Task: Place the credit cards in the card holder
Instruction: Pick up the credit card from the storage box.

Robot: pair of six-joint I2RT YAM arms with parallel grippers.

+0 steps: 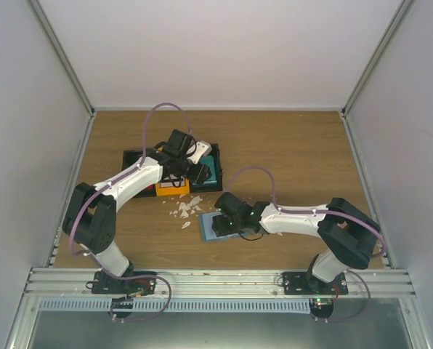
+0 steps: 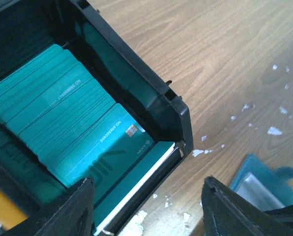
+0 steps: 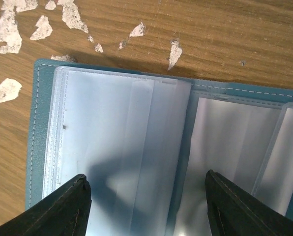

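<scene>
two r jaws spread wide, open card holder [image 3: 136, 137] lying between them.

The top view sits high above and behind the arm bases [image 1: 126, 282], which lie along its bottom edge; it looks down and forward over the whole counter [image 1: 296, 145] from far off; the left wrist view looks steeply down past the left tool [image 2: 146, 201] at its lower edge, close over a black bin [image 2: 173, 105], with the card holder [image 2: 257, 179] in its lower right corner; the right wrist view looks almost straight down past the right tool [image 3: 146, 196], so near that the same holder fills the frame; white scraps [image 3: 9, 29] show in all three views.
</scene>
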